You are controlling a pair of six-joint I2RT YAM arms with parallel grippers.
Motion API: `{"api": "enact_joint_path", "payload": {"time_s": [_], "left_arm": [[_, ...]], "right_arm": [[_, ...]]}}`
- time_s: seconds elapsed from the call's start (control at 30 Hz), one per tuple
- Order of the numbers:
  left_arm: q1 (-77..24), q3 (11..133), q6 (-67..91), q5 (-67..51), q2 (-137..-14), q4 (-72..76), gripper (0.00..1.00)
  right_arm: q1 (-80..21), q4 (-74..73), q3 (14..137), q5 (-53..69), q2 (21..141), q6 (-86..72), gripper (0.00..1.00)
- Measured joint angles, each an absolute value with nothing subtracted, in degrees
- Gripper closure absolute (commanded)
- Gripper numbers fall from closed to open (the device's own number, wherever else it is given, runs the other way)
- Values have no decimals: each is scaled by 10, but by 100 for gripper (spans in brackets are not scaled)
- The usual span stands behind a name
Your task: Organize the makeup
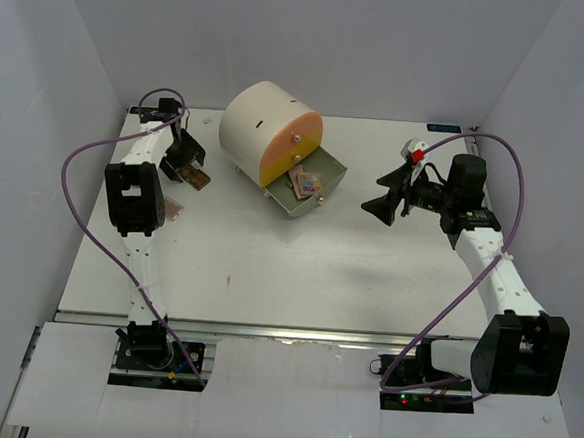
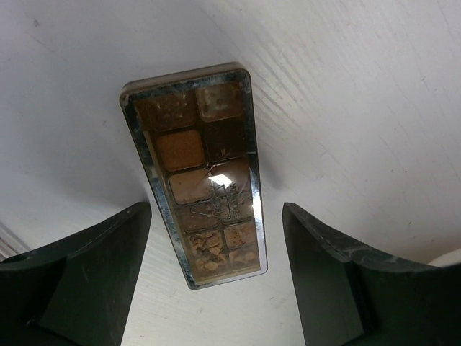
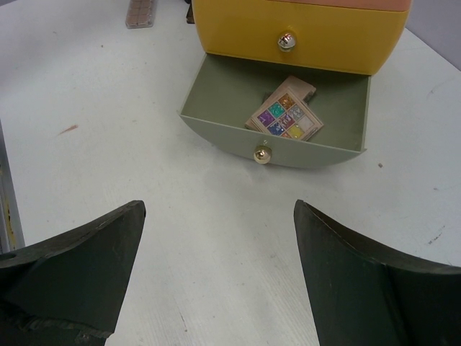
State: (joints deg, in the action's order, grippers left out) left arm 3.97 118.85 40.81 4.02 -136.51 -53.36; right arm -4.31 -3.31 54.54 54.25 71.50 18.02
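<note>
Both hands spread wide, gripping nothing, either side of the drawer unit (image 1: pixel 268 127).
Left of the unit, the left hand (image 2: pixel 216 209) straddles a long brown palette (image 2: pixel 198 173) lying flat on the desk (image 1: pixel 298 270), fingers clear of its sides. Right of it, the empty right hand (image 1: pixel 381 207) faces the open drawer (image 3: pixel 216 86), where a square colour palette (image 3: pixel 284 119) lies.
</note>
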Motion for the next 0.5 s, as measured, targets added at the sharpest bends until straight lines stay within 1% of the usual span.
{"api": "enact_joint_path", "payload": {"time_s": [0.13,0.2,0.23,0.43,0.5], "left_arm": [[40,1189,408,41,-1365,-538,22],[40,1189,406,41,-1366,-540,32],[40,1189,402,41,-1366,-540,35],[40,1190,382,40,-1369,-542,44],[40,1190,376,40,-1369,-541,55]], "right_arm": [[-41,-33,545,543,715,180,10],[-41,-33,545,543,715,180,10],[-41,-33,545,543,715,180,10],[-38,-33,545,543,715,180,10],[-37,-33,545,543,715,180,10]]}}
